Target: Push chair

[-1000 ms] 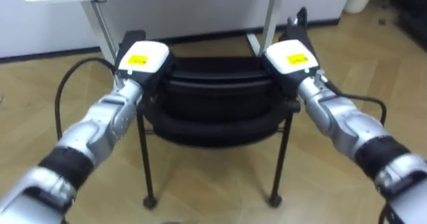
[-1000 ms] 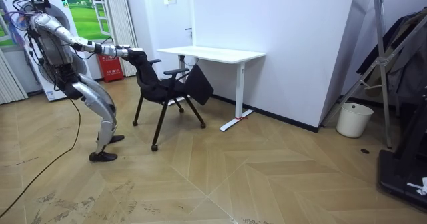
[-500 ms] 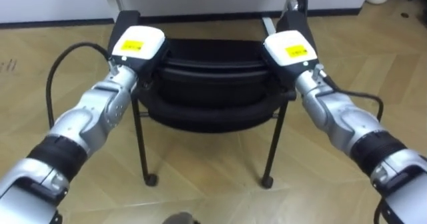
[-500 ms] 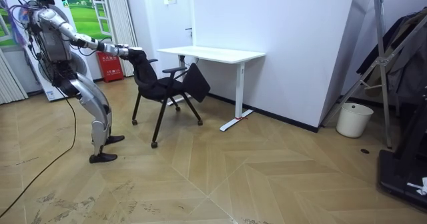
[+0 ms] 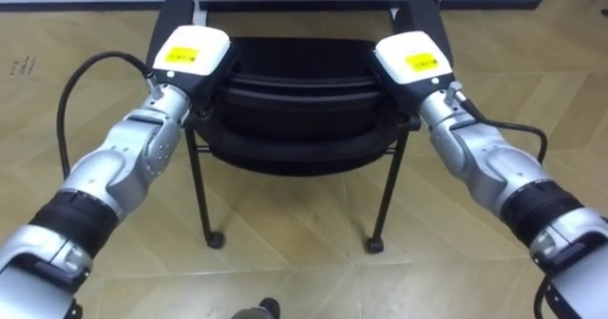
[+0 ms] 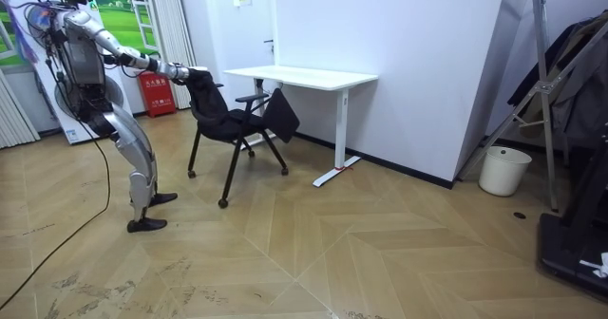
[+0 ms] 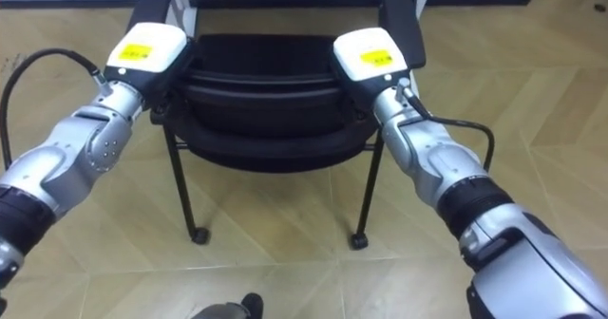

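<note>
Chair (image 5: 294,120) and robot stood on the wood floor (image 6: 380,253) near a white desk (image 6: 302,75). The left hand (image 5: 193,55) lay on the left top corner of the backrest and the right hand (image 5: 410,61) on the right corner. Both hands' fingers were hidden, so their grip could not be told.

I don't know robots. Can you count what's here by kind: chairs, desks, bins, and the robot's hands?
Chair: 1
Desk: 1
Bin: 1
Robot hands, left robot hand and right robot hand: 2
Total: 5
</note>
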`<state>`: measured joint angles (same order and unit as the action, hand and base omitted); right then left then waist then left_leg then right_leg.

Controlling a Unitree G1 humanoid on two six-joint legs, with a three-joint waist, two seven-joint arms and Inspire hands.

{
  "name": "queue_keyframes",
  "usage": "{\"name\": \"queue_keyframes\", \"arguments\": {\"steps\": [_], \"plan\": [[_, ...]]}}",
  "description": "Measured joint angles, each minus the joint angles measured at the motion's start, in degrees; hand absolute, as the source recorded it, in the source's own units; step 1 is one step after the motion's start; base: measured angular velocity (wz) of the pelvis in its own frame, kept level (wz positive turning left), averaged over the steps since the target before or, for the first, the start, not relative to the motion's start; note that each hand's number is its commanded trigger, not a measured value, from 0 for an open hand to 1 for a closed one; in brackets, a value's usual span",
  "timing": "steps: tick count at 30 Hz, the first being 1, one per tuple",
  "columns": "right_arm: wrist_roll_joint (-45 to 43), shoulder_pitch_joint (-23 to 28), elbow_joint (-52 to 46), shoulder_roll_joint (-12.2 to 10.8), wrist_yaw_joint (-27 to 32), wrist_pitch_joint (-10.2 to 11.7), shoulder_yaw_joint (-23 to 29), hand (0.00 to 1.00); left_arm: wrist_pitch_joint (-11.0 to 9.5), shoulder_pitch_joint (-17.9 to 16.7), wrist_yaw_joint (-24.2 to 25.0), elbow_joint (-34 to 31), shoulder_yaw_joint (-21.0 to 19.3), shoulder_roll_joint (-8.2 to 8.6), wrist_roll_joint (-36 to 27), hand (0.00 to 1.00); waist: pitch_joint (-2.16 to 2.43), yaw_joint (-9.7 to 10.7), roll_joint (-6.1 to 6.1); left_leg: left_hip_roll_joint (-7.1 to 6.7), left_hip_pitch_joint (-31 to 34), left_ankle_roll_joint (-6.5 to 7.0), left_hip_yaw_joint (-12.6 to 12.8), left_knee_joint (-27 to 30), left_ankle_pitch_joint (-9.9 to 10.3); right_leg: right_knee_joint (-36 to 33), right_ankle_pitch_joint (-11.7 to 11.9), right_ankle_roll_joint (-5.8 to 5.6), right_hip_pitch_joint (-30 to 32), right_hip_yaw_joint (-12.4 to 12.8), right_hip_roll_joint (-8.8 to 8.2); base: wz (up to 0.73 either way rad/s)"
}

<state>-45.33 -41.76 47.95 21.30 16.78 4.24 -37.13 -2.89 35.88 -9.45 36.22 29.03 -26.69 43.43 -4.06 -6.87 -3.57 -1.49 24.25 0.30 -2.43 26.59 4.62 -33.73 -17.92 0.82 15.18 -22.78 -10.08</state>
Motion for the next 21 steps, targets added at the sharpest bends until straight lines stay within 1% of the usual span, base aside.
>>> {"name": "queue_keyframes", "arguments": {"steps": [1, 2, 3, 4, 5, 7, 9, 10, 12, 13, 15, 16, 18, 19, 20, 21], "plan": [[0.00, 0.00, 0.07, -0.01, 0.00, 0.04, 0.00, 1.00, 0.00, 0.00, 0.00, -0.07, 0.02, -0.01, 0.01, 1.00, -0.02, 0.02, 0.02, 0.05, -0.02, -0.05, -0.15, 0.09, 0.03, 0.15, -0.02, 0.04, -0.20, -0.14, 0.11, 0.07], [0.01, -0.02, 0.22, -0.05, 0.01, 0.09, 0.00, 0.13, -0.02, 0.00, 0.00, -0.10, 0.08, -0.07, 0.01, 0.87, -0.05, -0.13, 0.07, 0.20, -0.10, -0.16, -0.17, 0.31, 0.12, 0.33, -0.05, 0.10, -0.44, -0.14, 0.21, 0.00], [0.01, -0.12, 0.21, 0.04, 0.09, 0.17, 0.00, 0.00, -0.05, 0.00, 0.00, -0.10, 0.07, -0.06, -0.02, 0.58, -0.19, -0.21, 0.28, 0.23, -0.17, -0.16, -0.17, 0.41, 0.22, 0.35, -0.06, 0.12, -0.60, -0.14, 0.20, 0.00], [0.00, -0.21, 0.21, 0.09, 0.09, 0.22, 0.00, 0.00, -0.05, 0.00, 0.00, -0.10, 0.04, -0.06, -0.06, 0.00, -0.26, -0.22, 0.39, 0.22, -0.20, -0.15, -0.17, 0.42, 0.26, 0.35, -0.07, 0.12, -0.64, -0.13, 0.20, 0.00], [-0.02, -0.36, 0.21, 0.13, 0.09, 0.24, 0.00, 0.00, -0.07, 0.01, -0.02, -0.09, -0.07, 0.01, -0.06, 0.00, -0.41, -0.22, 0.62, 0.23, -0.28, -0.14, -0.17, 0.42, 0.31, 0.43, -0.10, 0.11, -0.77, -0.16, 0.16, 0.00], [0.10, -0.44, 0.21, 0.03, -0.11, 0.08, 0.24, 0.00, -0.07, 0.01, -0.02, -0.10, -0.09, 0.05, -0.06, 0.00, -0.45, -0.23, 0.69, 0.32, -0.42, -0.16, -0.19, 0.40, 0.38, 0.72, -0.11, 0.10, -0.99, -0.21, 0.12, 0.00], [1.64, -0.53, 0.21, -0.37, -1.88, -0.04, 1.47, 0.00, 0.07, 0.02, 0.26, -0.11, -0.25, 0.32, -0.22, 0.00, -0.45, -0.40, 0.69, 0.74, -0.71, -0.41, 0.00, 0.33, 0.66, 1.16, -0.07, 0.04, -1.25, -0.08, 0.29, -0.05], [2.12, -0.61, 0.21, -0.43, -2.31, -0.04, 1.85, 0.00, 0.14, 0.06, 0.65, -0.25, -0.47, 0.45, -0.39, 0.00, -0.43, -0.41, 0.76, 0.74, -0.73, -0.39, 0.03, 0.35, 0.65, 1.21, -0.02, 0.01, -1.26, -0.05, 0.31, -0.04], [2.63, -1.52, 0.77, -0.46, -4.17, 0.01, 2.98, 0.00, 0.27, 0.63, 2.98, -0.36, -2.32, 1.33, -0.81, 0.00, -0.38, -0.40, 0.88, 0.67, -0.72, -0.13, 0.04, 0.36, 0.50, 1.33, 0.10, -0.09, -1.28, 0.01, 0.34, 0.00], [2.76, -1.58, 0.80, -0.45, -4.45, -0.04, 3.28, 0.00, 0.32, 0.66, 3.17, -0.49, -2.51, 1.52, -1.07, 0.00, -0.35, -0.40, 0.90, 0.64, -0.72, -0.13, 0.04, 0.31, 0.50, 1.53, 0.16, -0.15, -1.36, 0.01, 0.45, 0.00], [3.34, -1.58, 0.62, -0.40, -5.41, -0.04, 5.68, 0.00, 0.58, 0.65, 4.34, -1.99, -2.80, 1.61, -1.73, 0.00, -0.28, -0.37, 0.95, 0.75, -0.61, -0.12, 0.01, 0.23, 0.48, 2.41, 0.68, -0.07, -1.45, 0.03, 1.14, 0.00], [3.45, -1.58, 0.62, -0.41, -5.87, -0.06, 6.66, 0.00, 0.58, 0.65, 4.81, -2.32, -2.81, 1.61, -1.89, 0.00, -0.24, -0.30, 1.00, 0.76, -0.62, -0.10, 0.04, 0.31, 0.48, 2.63, 0.80, -0.08, -1.47, 0.03, 1.07, 0.00], [3.40, -1.63, -0.24, 0.11, -7.38, -0.09, 9.93, 0.00, 0.89, 0.67, 6.26, -3.79, -3.07, 1.30, -1.95, 0.00, -0.02, 0.35, 1.27, 0.77, -0.68, 0.11, 0.18, 0.46, 0.55, 3.25, 1.24, -0.29, -1.76, 0.10, 1.29, 0.00], [3.18, -1.68, -1.13, 0.67, -7.85, -0.10, 10.76, 0.00, 0.97, 0.72, 6.36, -4.13, -3.17, 1.18, -1.60, 0.00, 0.02, 0.52, 1.32, 0.79, -0.61, 0.20, 0.36, 0.56, 0.61, 3.29, 1.30, -0.36, -1.73, 0.20, 1.30, 0.00], [2.66, -1.83, -3.50, 2.86, -8.58, 0.08, 12.58, 0.00, 1.14, 0.89, 6.69, -5.57, -3.42, 0.92, 0.24, 0.00, 0.09, 0.78, 1.39, 0.79, -0.57, 0.30, 0.87, 0.48, 0.61, 3.53, 1.48, -0.55, -1.77, 0.26, 1.29, -0.06], [2.10, -2.16, -6.02, 6.41, -9.82, 0.44, 13.68, 0.00, 0.91, 1.34, 6.86, -7.70, -3.42, 0.54, 1.65, 0.00, 0.18, 0.48, 1.49, 1.12, -0.97, 0.42, 1.56, 0.18, 0.57, 4.58, 2.14, -0.67, -2.33, 0.57, 1.75, -0.10]]}}
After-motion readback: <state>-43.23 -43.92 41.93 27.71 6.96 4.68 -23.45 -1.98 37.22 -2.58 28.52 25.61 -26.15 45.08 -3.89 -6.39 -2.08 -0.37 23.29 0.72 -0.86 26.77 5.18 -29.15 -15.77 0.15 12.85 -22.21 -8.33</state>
